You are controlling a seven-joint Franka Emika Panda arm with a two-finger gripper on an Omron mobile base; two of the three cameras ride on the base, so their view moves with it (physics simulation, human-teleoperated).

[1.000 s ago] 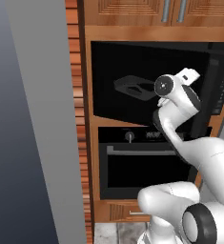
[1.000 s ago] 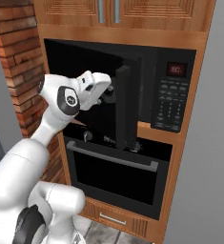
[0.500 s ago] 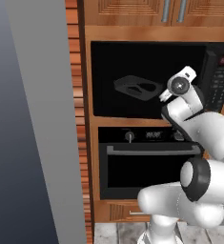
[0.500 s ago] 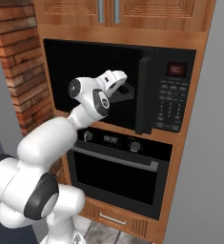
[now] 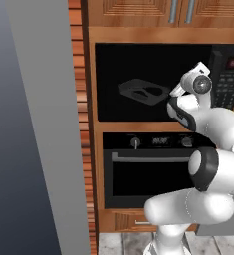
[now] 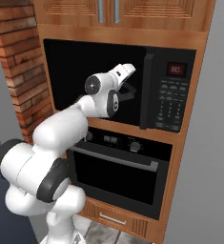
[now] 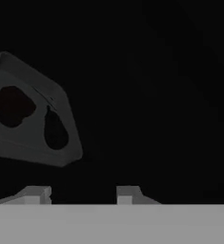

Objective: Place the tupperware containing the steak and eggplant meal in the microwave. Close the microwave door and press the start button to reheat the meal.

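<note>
tupperware [image 5: 144, 92] on microwave [image 5: 113, 107] floor

Kitchen: built-in microwave [image 6: 132, 86], oven [image 6: 120, 171], wooden cabinets [image 6: 108, 14].

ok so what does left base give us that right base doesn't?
Left base view: the tupperware, dim behind the microwave door window with two dark lumps in it, and a grey panel at left. Right base view: the door's vertical handle, the full keypad and a brick wall. Both: the door, the red display, the oven below and the arm in front.
</note>
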